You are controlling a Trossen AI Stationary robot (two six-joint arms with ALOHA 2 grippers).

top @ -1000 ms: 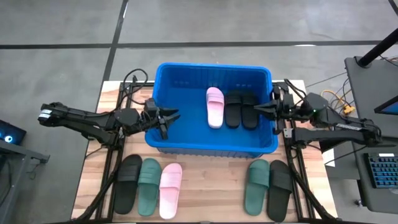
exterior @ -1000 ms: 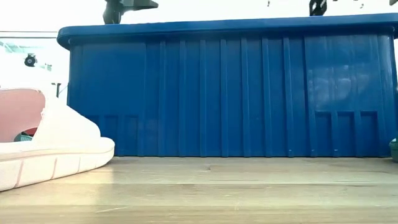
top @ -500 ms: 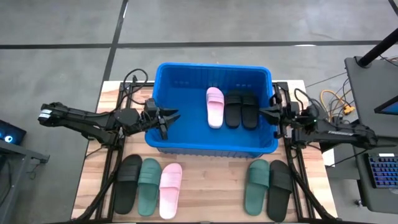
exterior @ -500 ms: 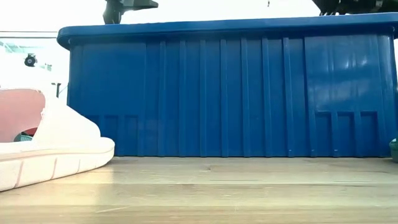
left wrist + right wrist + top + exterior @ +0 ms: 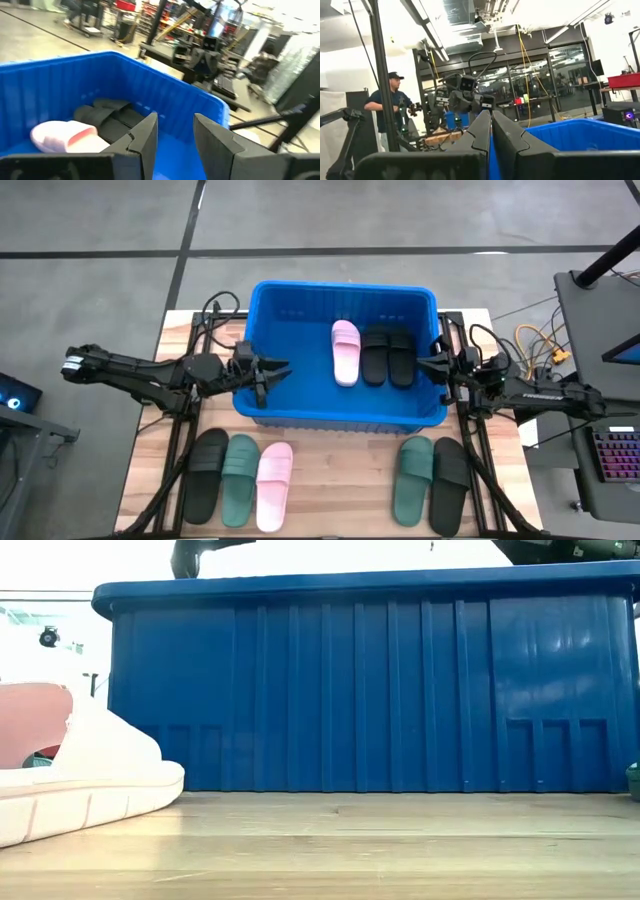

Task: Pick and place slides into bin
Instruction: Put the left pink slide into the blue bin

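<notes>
Bin [image 5: 262, 412]: centre of the high view, slightly above middle; three slides already lie inside, a pink one [image 5: 345, 351] and two black [image 5: 386, 355], all toward its right half.

Slides left on table: five, in the lower part of the high view. Left group: black [image 5: 206, 476], green [image 5: 239, 479], pink [image 5: 274, 486], side by side below the bin's lower-left corner. Right group: green [image 5: 412, 479] and black [image 5: 450, 484], below its lower-right corner.

Long axis: every loose slide runs top to bottom in the high view, square to the bin's near wall.

Left gripper [image 5: 275, 371]: at the bin's left rim, mid-left of the frame, pointing right over the inside; fingers parted with nothing between them, as the left wrist view shows.

Right gripper [image 5: 422, 361]: at the bin's right rim, mid-right of the frame, pointing left; fingers pressed together, holding nothing.

Which arm is nearer: the left arm to the left trio, the right arm to the right pair, judged from where each group lies.

Direction from tool to slide: from either gripper the loose slides lie toward the bottom of the frame, beyond the bin's near wall.

Key relation: both grippers point along the frame's width, while the slides run along its height, so fingers would likely need to turn to close across a strap or sole.

Low view: bin wall fills the frame; pink slide [image 5: 75, 785] at lower left.
</notes>
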